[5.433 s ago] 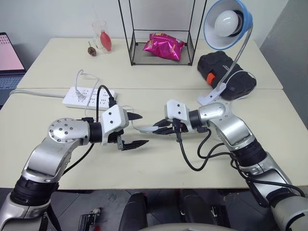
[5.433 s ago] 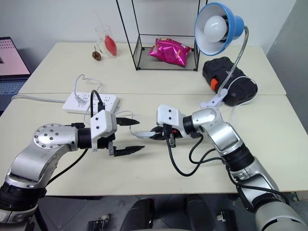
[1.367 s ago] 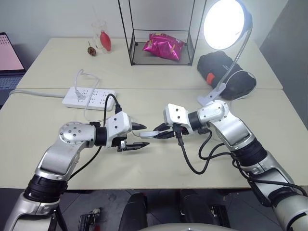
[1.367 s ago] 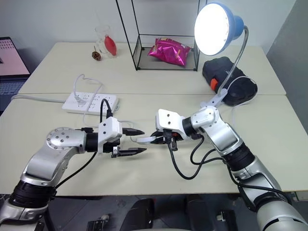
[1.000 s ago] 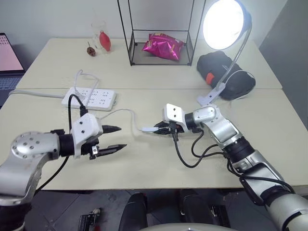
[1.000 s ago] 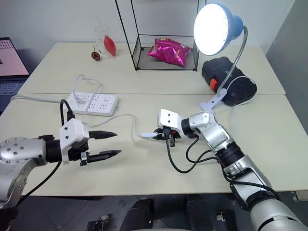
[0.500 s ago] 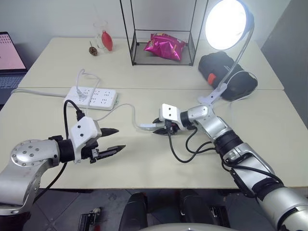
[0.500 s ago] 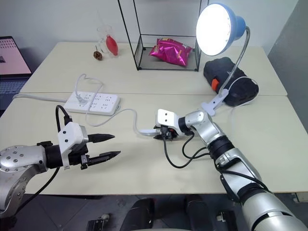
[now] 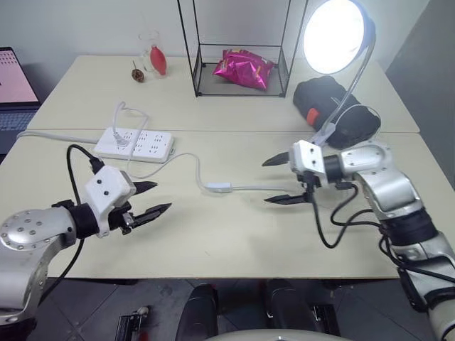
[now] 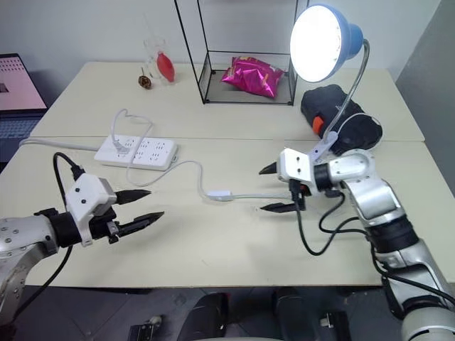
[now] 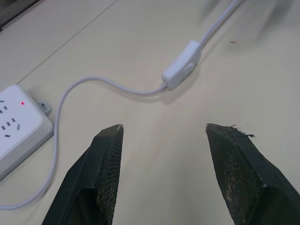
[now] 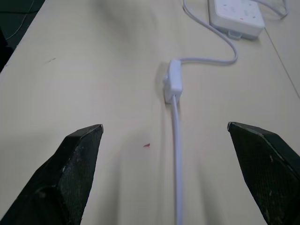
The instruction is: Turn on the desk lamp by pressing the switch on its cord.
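The desk lamp stands at the back right, its bulb glowing inside the blue shade. Its switch lies flat on the table's middle, free of both grippers. The thin white cord runs from it toward the right and also curves back to the power strip. My right gripper hovers just right of the switch, jaws wide open and empty, straddling the cord in its wrist view. My left gripper is open and empty, well left of the switch, pointing at it.
A white power strip lies at the left rear. Behind it stand a glass with a red object and a black wire rack holding a pink snack bag. A black case sits by the lamp's clip. A laptop is far left.
My right gripper opened, let go of the switch and drew back to the right and upward. The switch now lies alone on the table. My left gripper drifted slightly left. The lamp stays lit.
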You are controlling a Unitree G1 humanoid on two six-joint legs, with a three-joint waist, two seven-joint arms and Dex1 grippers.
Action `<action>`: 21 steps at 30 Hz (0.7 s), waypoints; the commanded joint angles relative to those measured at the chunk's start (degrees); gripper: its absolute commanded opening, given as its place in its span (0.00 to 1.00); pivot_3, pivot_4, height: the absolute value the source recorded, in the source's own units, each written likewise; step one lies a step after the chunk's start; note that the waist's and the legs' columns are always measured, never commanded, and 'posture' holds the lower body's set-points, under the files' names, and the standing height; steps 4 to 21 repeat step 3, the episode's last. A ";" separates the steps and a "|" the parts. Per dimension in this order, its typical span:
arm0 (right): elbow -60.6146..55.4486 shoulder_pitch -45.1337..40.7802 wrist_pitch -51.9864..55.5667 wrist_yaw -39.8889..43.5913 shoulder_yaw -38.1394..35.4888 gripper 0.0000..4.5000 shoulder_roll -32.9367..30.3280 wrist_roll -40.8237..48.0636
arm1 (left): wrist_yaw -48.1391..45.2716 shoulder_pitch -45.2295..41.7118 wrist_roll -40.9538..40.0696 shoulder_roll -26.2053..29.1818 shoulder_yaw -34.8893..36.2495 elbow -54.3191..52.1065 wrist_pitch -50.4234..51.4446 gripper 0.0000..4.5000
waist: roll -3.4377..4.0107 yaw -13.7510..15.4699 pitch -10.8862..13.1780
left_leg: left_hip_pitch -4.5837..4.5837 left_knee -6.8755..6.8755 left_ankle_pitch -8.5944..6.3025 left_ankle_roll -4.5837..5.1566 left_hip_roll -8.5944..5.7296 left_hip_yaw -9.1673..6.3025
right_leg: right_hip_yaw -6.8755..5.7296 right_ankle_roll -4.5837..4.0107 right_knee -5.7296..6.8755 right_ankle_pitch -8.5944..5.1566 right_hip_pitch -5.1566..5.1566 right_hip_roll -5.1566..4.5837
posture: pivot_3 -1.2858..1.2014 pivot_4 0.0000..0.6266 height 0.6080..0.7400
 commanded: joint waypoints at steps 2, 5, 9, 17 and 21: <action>-4.83 0.69 3.21 -0.87 -3.80 0.99 -1.67 4.18 | -0.86 0.86 -0.91 0.28 2.99 -1.09 -1.26 0.64 | 0.00 -0.18 0.00 | 0.03 0.00 0.00 0.00 0.02 0.05 | 0.03 0.00 0.01 0.01 -0.01 0.00 | 0.52 0.24 1.00; -4.96 0.75 3.64 -1.21 -3.94 0.99 -1.71 4.52 | -0.84 0.74 -0.75 0.33 2.89 -0.86 -1.36 0.64 | 0.00 -0.18 0.00 | 0.05 0.00 0.00 0.00 0.03 0.06 | 0.03 0.00 0.02 0.01 -0.01 0.01 | 0.52 0.24 1.00; -4.96 0.75 3.64 -1.21 -3.94 0.99 -1.71 4.52 | -0.84 0.74 -0.75 0.33 2.89 -0.86 -1.36 0.64 | 0.00 -0.18 0.00 | 0.05 0.00 0.00 0.00 0.03 0.06 | 0.03 0.00 0.02 0.01 -0.01 0.01 | 0.52 0.24 1.00; -4.96 0.75 3.64 -1.21 -3.94 0.99 -1.71 4.52 | -0.84 0.74 -0.75 0.33 2.89 -0.86 -1.36 0.64 | 0.00 -0.18 0.00 | 0.05 0.00 0.00 0.00 0.03 0.06 | 0.03 0.00 0.02 0.01 -0.01 0.01 | 0.52 0.24 1.00; -4.96 0.75 3.64 -1.21 -3.94 0.99 -1.71 4.52 | -0.84 0.74 -0.75 0.33 2.89 -0.86 -1.36 0.64 | 0.00 -0.18 0.00 | 0.05 0.00 0.00 0.00 0.03 0.06 | 0.03 0.00 0.02 0.01 -0.01 0.01 | 0.52 0.24 1.00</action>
